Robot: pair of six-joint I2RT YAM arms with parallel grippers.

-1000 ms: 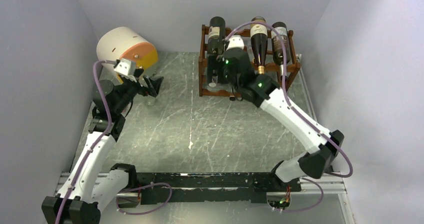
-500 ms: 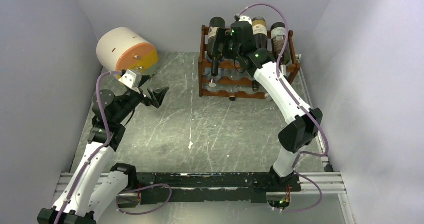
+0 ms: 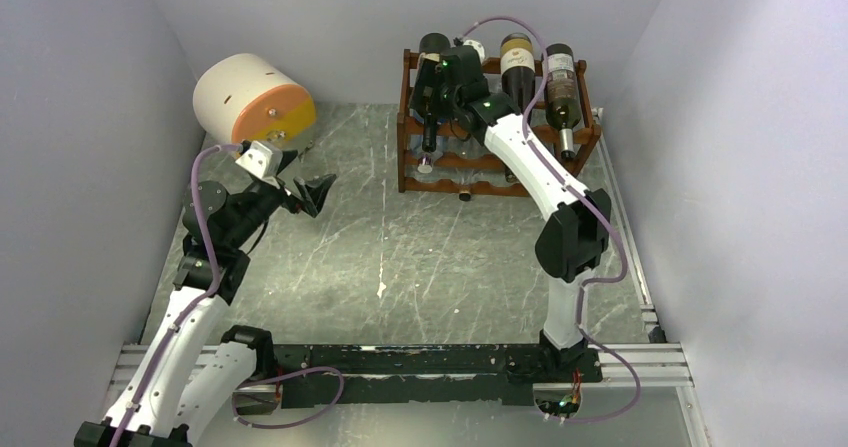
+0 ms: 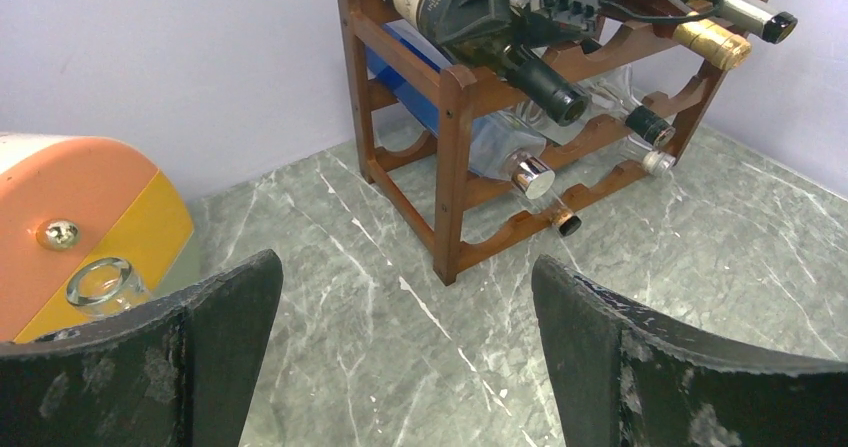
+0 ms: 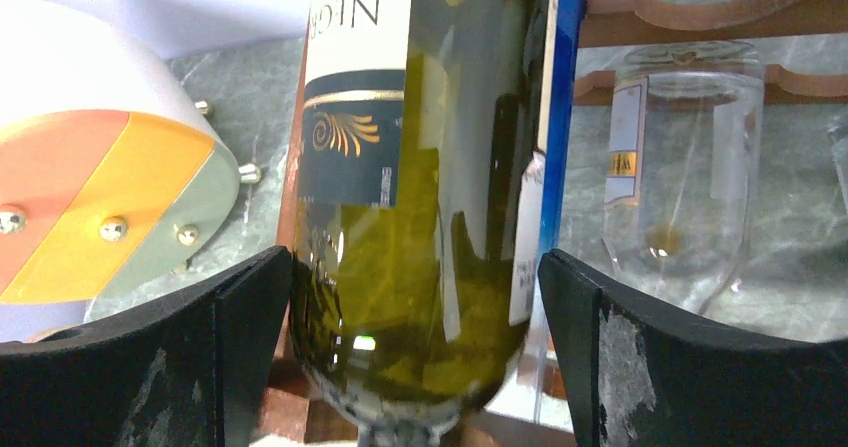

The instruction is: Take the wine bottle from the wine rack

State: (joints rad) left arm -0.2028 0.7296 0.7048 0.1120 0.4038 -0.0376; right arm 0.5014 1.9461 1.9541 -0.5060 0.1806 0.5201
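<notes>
Wine bottle [image 5: 420,217] of dark green glass, lying between the two fingers of the right gripper [image 5: 415,267], cream and navy label on the side away from the fingertips. Jaws spread wide and straddling the glass body, one finger [image 5: 235,337] at each flank; actual contact not discernible, no clamping visible. Seen from above: right gripper [image 3: 440,82] lowered over the same bottle [image 3: 434,45], which rests in the top tier at the left end of the wine rack [image 3: 405,157], neck sloping down toward the arm bases. To the gripper's right in that tier, two further dark bottles [image 3: 517,67]. Beyond the right finger in the wrist view, a clear empty bottle [image 5: 685,167] on a lower scalloped rail [image 5: 690,12].

Left gripper [image 4: 405,277] released, jaws wide apart, holding nothing, raised above the grey-green marbled table [image 3: 400,247]. Well ahead of it and to its right, the rack [image 4: 455,167] with the bottle [image 4: 540,77] on top. Near its left finger, the orange-and-yellow end face of a white cylinder [image 3: 250,97].
</notes>
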